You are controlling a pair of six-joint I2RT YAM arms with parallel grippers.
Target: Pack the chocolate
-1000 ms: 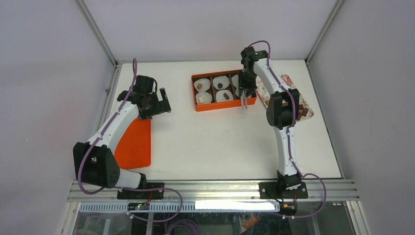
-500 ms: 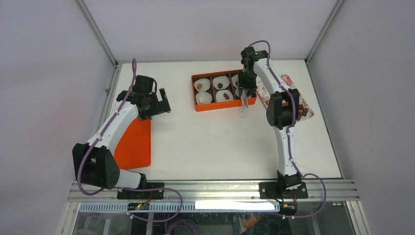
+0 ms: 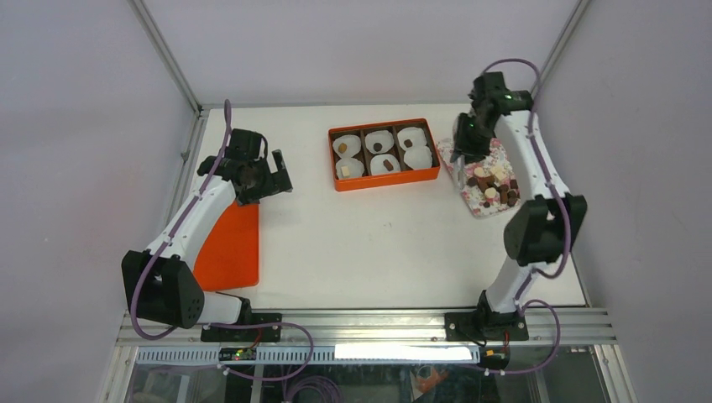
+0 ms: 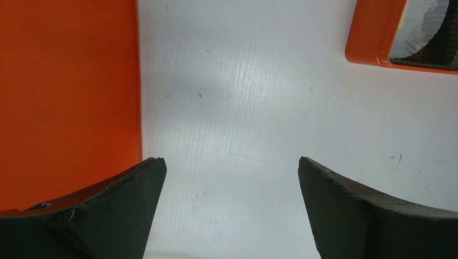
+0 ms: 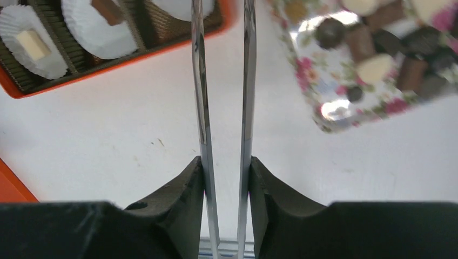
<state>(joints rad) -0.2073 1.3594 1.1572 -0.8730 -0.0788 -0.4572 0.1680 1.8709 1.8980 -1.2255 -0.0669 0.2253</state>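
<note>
On the right side of the table (image 3: 361, 243) sits the floral tray (image 5: 332, 110), w/ most of the chocolate (image 3: 491, 183) heaped on it — dark, tan and cream pcs, round and blocky alike, several touching. The right tool (image 5: 222, 32) hangs above the strip of table btwn that tray and the orange box (image 3: 386, 178); in the overhead view its wrist is over the tray's far-left corner. It carries two thin metal blades, side by side w/ only a narrow gap. Nothing sits in that gap as far as the wrist view shows, though the blade tips run off the top edge there.

The orange box lies toward the far middle of the table, split into six compartments, each w/ a white paper cup (image 3: 417, 157). Five cups carry one pc of chocolate apiece: a tan one far-left, a dark one far-middle, a small brown one far-right, a cream cube near-left, a brown one near-middle.

Over on the left, the left tool (image 4: 229, 164) hovers above bare table just beside the edge of the flat orange lid (image 3: 231, 248) — fingers spread wide, nothing btwn them. A corner of the orange box shows at the upper right of that wrist view, well apart from the fingers. The lid itself lies flat at the table's left side, well apart from the box.
</note>
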